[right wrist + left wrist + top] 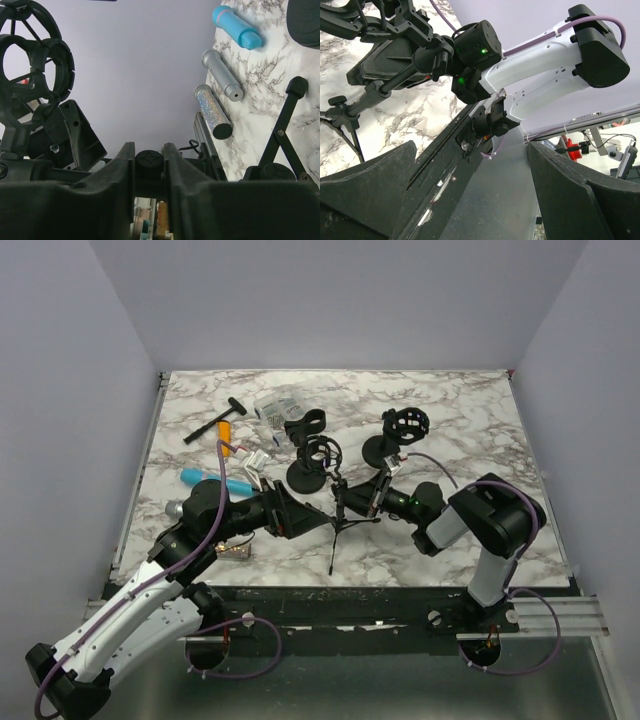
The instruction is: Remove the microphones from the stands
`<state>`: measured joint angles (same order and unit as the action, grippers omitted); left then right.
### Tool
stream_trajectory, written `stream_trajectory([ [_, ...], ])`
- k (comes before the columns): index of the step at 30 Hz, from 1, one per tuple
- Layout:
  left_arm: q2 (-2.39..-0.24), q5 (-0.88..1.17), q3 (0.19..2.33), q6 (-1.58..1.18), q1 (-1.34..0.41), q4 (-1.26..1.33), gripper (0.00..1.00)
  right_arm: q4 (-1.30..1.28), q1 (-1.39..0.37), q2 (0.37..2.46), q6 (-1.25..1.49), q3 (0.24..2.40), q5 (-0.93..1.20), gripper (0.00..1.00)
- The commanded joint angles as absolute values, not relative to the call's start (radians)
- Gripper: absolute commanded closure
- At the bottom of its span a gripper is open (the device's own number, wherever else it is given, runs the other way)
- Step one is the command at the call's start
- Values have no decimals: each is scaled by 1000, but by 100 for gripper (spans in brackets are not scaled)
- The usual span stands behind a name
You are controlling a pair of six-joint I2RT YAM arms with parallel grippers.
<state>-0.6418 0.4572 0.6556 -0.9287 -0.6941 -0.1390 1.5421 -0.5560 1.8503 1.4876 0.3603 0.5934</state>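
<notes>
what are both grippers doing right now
left gripper: open, holding nothing
right gripper: closed on the stand knob

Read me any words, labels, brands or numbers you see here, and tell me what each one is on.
No text is legible in any view.
Clear plastic bag: any print is too small to read.
White paper tags: too small to read.
Black round knob: a moulded star shape, no letters.
</notes>
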Motion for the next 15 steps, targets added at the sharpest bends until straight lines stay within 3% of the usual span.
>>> stream_trajectory([
  [1,-645,443,675,-931,-697,-135,2,1483,-551,1881,1307,286,620,53],
  [4,-647,440,690,-919,-696,-156,1,1214,-551,1727,1246,300,601,29],
  [6,-646,435,698,-913,-697,-166,2,1092,-550,1634,1233,314,593,20],
  [15,-660,439,704,-910,-696,-171,2,175,-551,1328,1053,609,451,16],
])
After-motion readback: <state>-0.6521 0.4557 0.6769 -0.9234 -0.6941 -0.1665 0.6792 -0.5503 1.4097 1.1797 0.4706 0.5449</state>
